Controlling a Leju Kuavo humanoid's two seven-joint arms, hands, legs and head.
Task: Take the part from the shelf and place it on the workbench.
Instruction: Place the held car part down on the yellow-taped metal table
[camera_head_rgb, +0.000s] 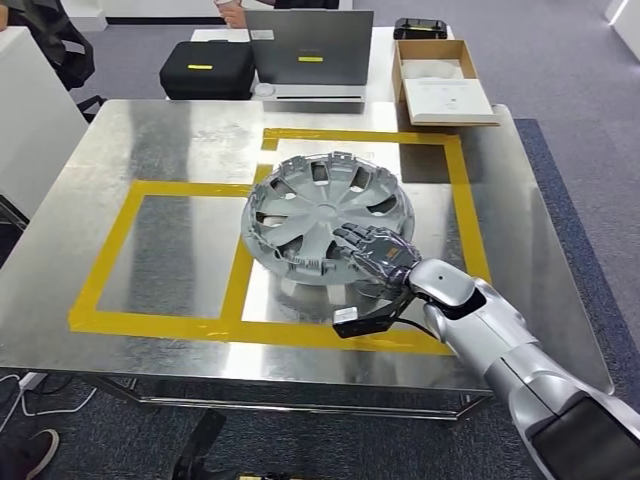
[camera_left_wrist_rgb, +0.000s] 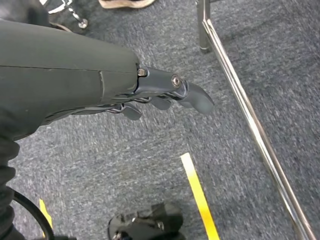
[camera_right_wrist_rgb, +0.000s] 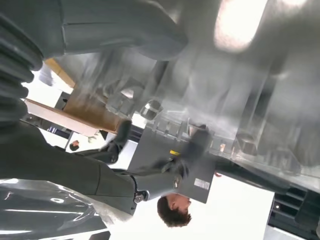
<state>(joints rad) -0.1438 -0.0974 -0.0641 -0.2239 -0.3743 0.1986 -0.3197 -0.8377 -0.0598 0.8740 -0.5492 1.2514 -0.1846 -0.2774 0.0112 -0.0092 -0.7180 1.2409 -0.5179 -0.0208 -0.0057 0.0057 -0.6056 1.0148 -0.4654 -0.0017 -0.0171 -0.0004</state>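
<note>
Surface (camera_head_rgb: 151, 150): brushed metal sheet, reflective, marked with yellow tape (camera_head_rgb: 113, 255) in two adjoining rectangles, one on the left and a larger one on the right.

Carpet floor (camera_left_wrist_rgb: 234, 165): grey-blue, with a yellow strip (camera_left_wrist_rgb: 199, 195) and a chrome frame rail (camera_left_wrist_rgb: 249, 120) crossing it.

Part (camera_head_rgb: 326, 215): grey plastic wheel cover, round, spoked, clips around its rim. It sits on the surface over the tape line shared by the two rectangles, mostly inside the right one, its near edge tilted up slightly.

Right arm: silver, entering from the lower right of the head view.

Laptop (camera_head_rgb: 309, 50): grey, open, its lid back towards the camera, on a white table beyond the surface.

Cardboard box (camera_head_rgb: 441, 85): open, white sheet inside, at the far right edge of the surface.

Black case (camera_head_rgb: 205, 68): zipped, with a yellow label, left of the laptop.

Right hand (camera_head_rgb: 377, 255): dark fingers (camera_head_rgb: 351, 238) extended over the near right rim of the part.

Left hand (camera_left_wrist_rgb: 166, 92): hanging over the carpet, fingers fairly straight and slightly apart, holding nothing.

Person: a head with dark hair (camera_right_wrist_rgb: 173, 212) in the right wrist view; a shoe (camera_head_rgb: 30, 450) beside the surface.
</note>
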